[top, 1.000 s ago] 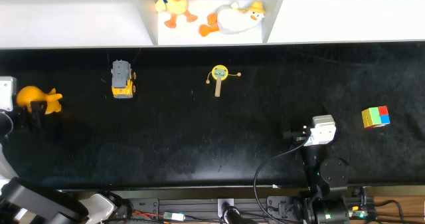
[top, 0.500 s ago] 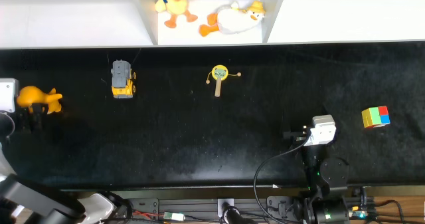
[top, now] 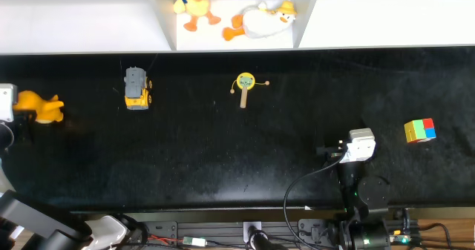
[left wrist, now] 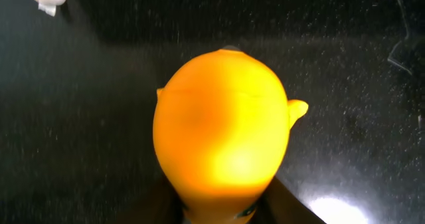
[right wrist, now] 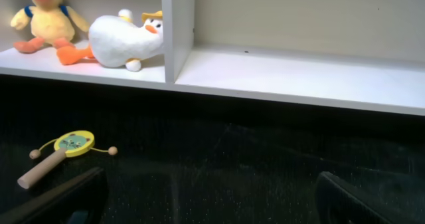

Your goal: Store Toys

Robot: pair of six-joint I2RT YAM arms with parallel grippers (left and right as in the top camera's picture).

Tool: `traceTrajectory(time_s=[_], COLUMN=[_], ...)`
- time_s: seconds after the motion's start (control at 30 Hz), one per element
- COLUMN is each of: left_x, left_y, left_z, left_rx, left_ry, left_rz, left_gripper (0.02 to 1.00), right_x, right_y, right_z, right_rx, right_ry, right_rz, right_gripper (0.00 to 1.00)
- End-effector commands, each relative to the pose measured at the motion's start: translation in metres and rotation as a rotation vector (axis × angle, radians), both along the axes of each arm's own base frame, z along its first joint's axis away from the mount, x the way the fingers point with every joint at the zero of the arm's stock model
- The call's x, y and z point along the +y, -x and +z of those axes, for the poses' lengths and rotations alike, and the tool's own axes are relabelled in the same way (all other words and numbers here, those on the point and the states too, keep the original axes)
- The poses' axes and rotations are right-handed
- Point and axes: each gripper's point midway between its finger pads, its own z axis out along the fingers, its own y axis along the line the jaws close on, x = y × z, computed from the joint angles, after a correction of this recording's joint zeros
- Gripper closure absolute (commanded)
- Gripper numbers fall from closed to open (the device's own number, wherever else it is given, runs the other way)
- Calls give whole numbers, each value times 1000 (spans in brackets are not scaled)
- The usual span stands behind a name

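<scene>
An orange rubber toy (left wrist: 221,136) sits between the fingers of my left gripper (left wrist: 222,214), which is shut on it. From above, the orange toy (top: 41,107) is at the table's far left edge. A yellow and grey toy truck (top: 136,87), a small rattle drum (top: 244,83) with a wooden handle, and a coloured cube (top: 419,130) lie on the black table. My right gripper (right wrist: 211,179) stands open and empty near the front right, facing the shelf, with the rattle drum (right wrist: 63,151) ahead of it.
A white shelf (top: 89,16) runs along the table's back edge. Its middle cubby holds a yellow plush duck (top: 196,3) and a white plush duck (top: 260,20). The cubby to the right (right wrist: 299,71) has nothing in it.
The left gripper has shifted slightly left and up the top view with the orange toy held in it. The right arm has not moved.
</scene>
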Motion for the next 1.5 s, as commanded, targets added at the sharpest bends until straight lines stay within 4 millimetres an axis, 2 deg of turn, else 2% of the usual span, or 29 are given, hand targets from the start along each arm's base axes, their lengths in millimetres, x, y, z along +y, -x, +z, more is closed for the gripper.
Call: traceTrajectory(time_s=[0.03, 0.23, 0.5, 0.63, 0.83, 1.0, 1.27, 1.4, 1.5], left_x=[-8, -23, -49, -57, -63, -62, -51, -46, -48], left_y=[-16, -33, -64, -68, -63, -69, -84, -93, -102], left_z=[13, 23, 56, 77, 110, 137, 155, 158, 151], left_rx=[-70, -112, -216, -268, -343, -441, -542, -579, -576], left_ry=[14, 15, 29, 39, 43, 63, 92, 125, 137], left_rz=[-55, -101, -99, -78, -42, -11, 36, 59, 39], left_gripper=[772, 882, 947, 945, 934, 919, 901, 897, 895], right_x=[2, 2, 2, 2, 2, 2, 2, 2, 2], right_y=[1, 1, 1, 1, 1, 1, 1, 1, 1], right_z=[3, 4, 4, 3, 4, 4, 3, 4, 3], right_rx=[-12, -13, -13, -12, -13, -13, -12, -13, -12], right_ry=[-2, -2, -2, -2, -2, -2, -2, -2, -2], right_rz=[8, 8, 9, 8, 9, 9, 8, 9, 9], right_gripper=[7, 5, 5, 3, 7, 7, 7, 5, 5])
